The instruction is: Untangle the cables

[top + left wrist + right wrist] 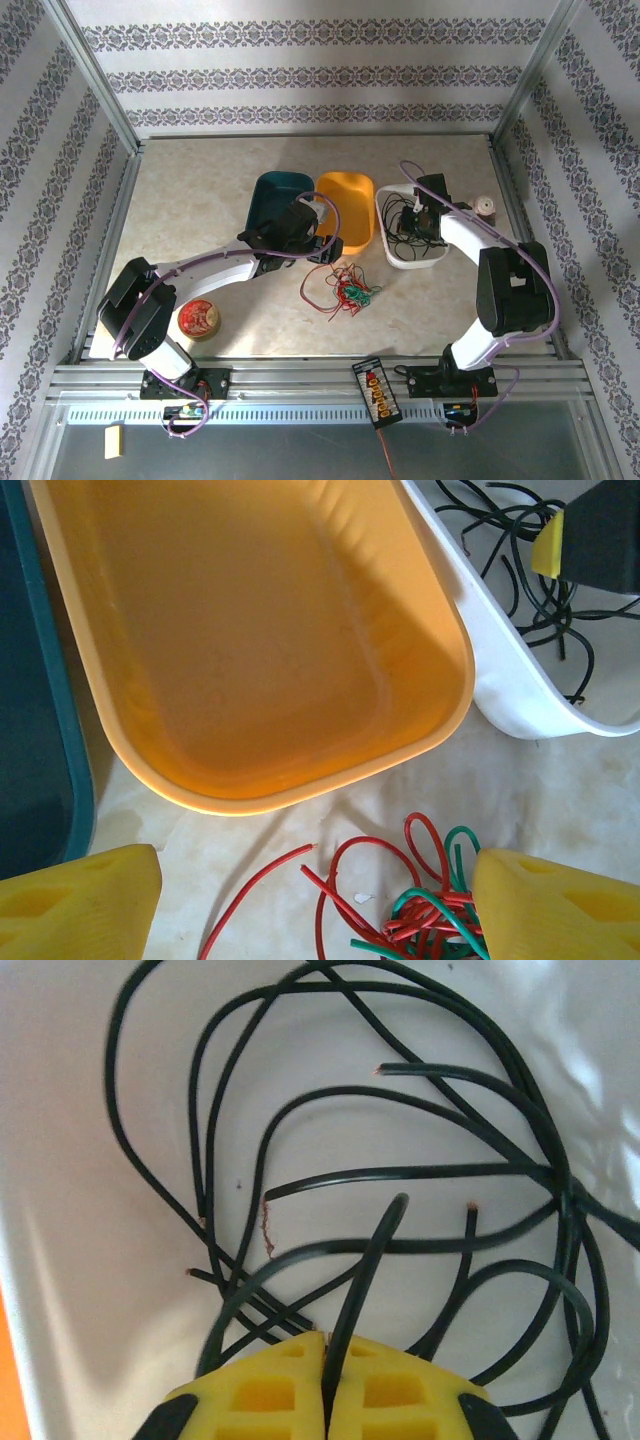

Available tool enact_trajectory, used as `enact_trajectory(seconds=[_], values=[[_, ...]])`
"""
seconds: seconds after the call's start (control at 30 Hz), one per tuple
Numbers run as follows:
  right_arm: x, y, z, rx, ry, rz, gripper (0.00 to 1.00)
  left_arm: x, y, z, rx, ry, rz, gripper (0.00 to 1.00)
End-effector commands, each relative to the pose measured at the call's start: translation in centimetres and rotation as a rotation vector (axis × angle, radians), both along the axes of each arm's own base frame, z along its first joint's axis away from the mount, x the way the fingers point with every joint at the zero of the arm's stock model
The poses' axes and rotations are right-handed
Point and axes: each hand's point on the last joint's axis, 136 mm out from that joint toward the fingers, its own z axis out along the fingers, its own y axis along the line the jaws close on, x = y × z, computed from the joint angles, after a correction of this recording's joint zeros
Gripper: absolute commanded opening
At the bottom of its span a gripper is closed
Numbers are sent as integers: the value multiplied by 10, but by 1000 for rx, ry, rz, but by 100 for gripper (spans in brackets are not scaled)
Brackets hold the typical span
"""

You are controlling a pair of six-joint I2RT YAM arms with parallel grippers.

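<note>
Risk, right side: one black strand (pixel 365 1270) is pinched while the rest of the black cables (pixel 400 1170) loop around it in the white bin (pixel 510 695). Lift now and you likely drag the whole nest out.

Risk, left side: close where you hover and you probably catch several strands at once, tightening the knot.

Right fingers (pixel 270 1390): pads pressed together, clamped on that single black strand.

Left fingers (pixel 560 900): spread wide, holding nothing, above the red and green cables (pixel 420 910). These lie tangled on the tabletop (pixel 200 200) at 6 o'clock of the orange bin (pixel 250 630). The white bin sits at its 3 o'clock.
</note>
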Motion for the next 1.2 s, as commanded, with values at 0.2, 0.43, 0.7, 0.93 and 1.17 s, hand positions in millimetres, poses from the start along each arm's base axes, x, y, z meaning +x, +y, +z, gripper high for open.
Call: enact_trajectory(seconds=[0.2,0.43,0.7,0.93,1.17], values=[[0,-9,93,4,-253,-33,58,-2,-1,3,69,-19,-35,83],[-29,6,134,7,-380,19,62,-14,-4,-3,68,13,-99,84],[-112,108,97,24,-328,413,60,-49,-18,-24,-45,187,-255,80],[-169,145,59,25,-227,654,59,-51,14,-36,37,207,-163,82],[-169,141,47,14,-199,619,59,-65,48,-78,188,375,-63,79]])
